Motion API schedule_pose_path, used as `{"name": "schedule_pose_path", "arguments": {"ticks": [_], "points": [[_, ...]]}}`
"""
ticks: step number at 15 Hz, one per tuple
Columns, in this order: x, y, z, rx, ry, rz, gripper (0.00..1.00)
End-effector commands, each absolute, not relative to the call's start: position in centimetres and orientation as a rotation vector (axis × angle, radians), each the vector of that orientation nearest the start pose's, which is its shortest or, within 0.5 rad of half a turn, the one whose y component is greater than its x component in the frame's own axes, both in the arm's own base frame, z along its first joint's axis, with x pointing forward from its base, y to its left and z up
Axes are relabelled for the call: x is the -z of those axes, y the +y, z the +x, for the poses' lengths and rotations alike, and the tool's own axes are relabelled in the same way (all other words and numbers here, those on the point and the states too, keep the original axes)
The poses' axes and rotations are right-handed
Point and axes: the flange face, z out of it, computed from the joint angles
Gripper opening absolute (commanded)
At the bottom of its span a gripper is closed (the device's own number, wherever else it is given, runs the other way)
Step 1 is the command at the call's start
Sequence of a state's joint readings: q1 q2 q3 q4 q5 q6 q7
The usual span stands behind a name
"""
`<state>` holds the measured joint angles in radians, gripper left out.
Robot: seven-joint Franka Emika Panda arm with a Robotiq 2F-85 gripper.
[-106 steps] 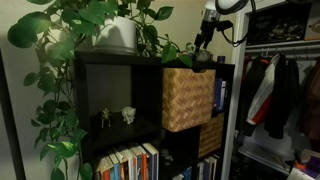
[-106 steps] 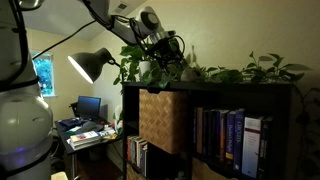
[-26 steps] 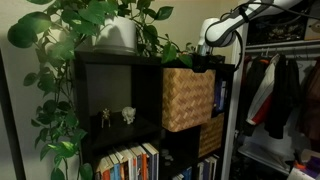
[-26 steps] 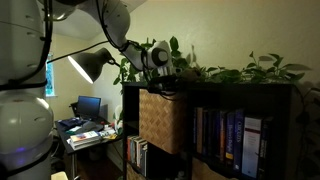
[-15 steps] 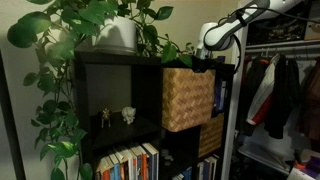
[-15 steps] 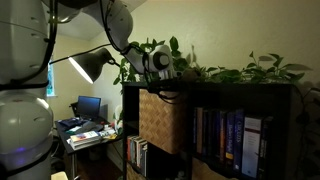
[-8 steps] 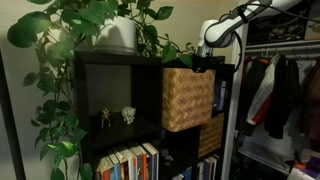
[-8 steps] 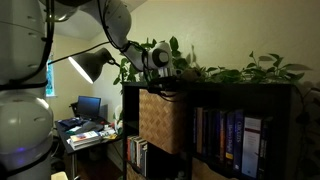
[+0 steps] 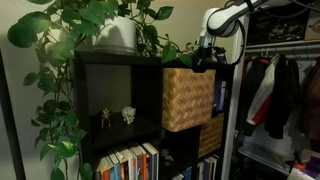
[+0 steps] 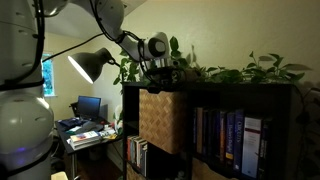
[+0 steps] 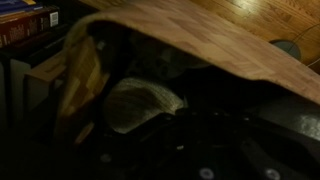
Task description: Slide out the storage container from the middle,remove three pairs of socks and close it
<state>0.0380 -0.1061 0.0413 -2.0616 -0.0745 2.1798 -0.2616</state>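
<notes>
The storage container (image 9: 188, 98) is a light tan wicker basket, slid partway out of the black shelf's upper cube; it also shows in the other exterior view, storage container (image 10: 160, 120). My gripper (image 9: 204, 62) reaches into its open top, at the back edge; the gripper (image 10: 163, 74) is dark against the plant leaves. The wrist view is very dark. A pale knitted bundle (image 11: 140, 103), probably socks, lies inside the basket right beside the gripper (image 11: 190, 125). The jaws look shut; whether they pinch the bundle is hidden.
A leafy plant (image 9: 95, 25) covers the shelf top. A darker woven basket (image 9: 210, 136) sits one cube lower. Two small figurines (image 9: 116, 117) stand in a neighbouring cube, books (image 10: 225, 135) fill others. Clothes (image 9: 275, 95) hang beside the shelf, and a desk lamp (image 10: 90, 65) stands nearby.
The jaws have closed over the last second, and the wrist has lifted slightly from the basket's top. The basket has not moved.
</notes>
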Motion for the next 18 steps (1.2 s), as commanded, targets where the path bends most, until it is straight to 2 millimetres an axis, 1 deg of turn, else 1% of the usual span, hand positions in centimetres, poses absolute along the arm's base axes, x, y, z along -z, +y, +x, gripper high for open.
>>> {"name": "schedule_pose_path", "arguments": {"ticks": [1, 5, 7, 8, 9, 10, 14, 18], "points": [[-53.7, 4.4, 53.0, 0.374, -0.643, -3.136, 0.05], [-55.6, 4.6, 52.8, 0.420, -0.655, -3.132, 0.04], [-55.3, 4.8, 53.0, 0.444, -0.650, -3.138, 0.04], [-54.9, 4.8, 53.1, 0.439, -0.643, -3.141, 0.29], [-54.2, 4.8, 53.3, 0.425, -0.635, -3.134, 0.29], [-53.8, 4.9, 53.4, 0.414, -0.629, -3.131, 0.33], [-51.5, 5.4, 53.9, 0.374, -0.609, -3.102, 0.58], [-49.1, 6.0, 55.0, 0.356, -0.624, -3.090, 0.84]]}}
